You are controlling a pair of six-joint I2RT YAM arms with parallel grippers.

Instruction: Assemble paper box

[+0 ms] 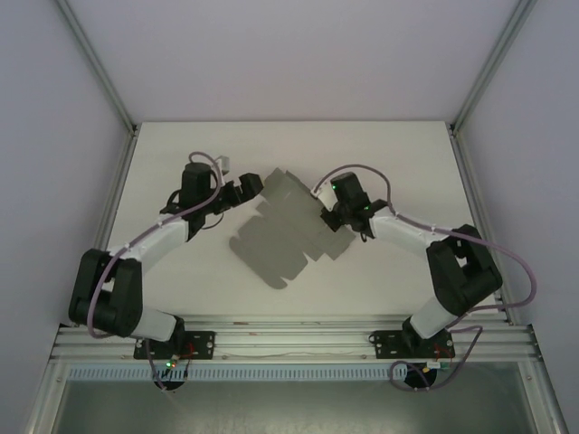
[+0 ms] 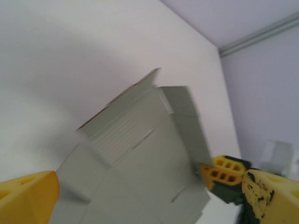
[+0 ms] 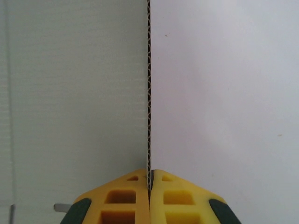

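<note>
The paper box [image 1: 280, 231] is a flat grey die-cut sheet lying slantwise mid-table. My right gripper [image 1: 327, 215] is shut on a flap at the sheet's right side. In the right wrist view that flap's corrugated edge [image 3: 148, 93] runs straight up from the pinched gripper [image 3: 149, 181], with grey card [image 3: 74, 93] to its left. My left gripper [image 1: 249, 193] stands open at the sheet's upper left corner, apart from it. In the left wrist view the sheet [image 2: 140, 158] lies between the wide-spread yellow fingers [image 2: 28, 196], and the right gripper [image 2: 223, 173] pinches its far edge.
The white table [image 1: 181, 163] is walled by pale panels and aluminium posts [image 1: 95, 63] at the back corners. A metal rail [image 1: 289, 339] carries both arm bases along the near edge. Bare tabletop lies behind and in front of the sheet.
</note>
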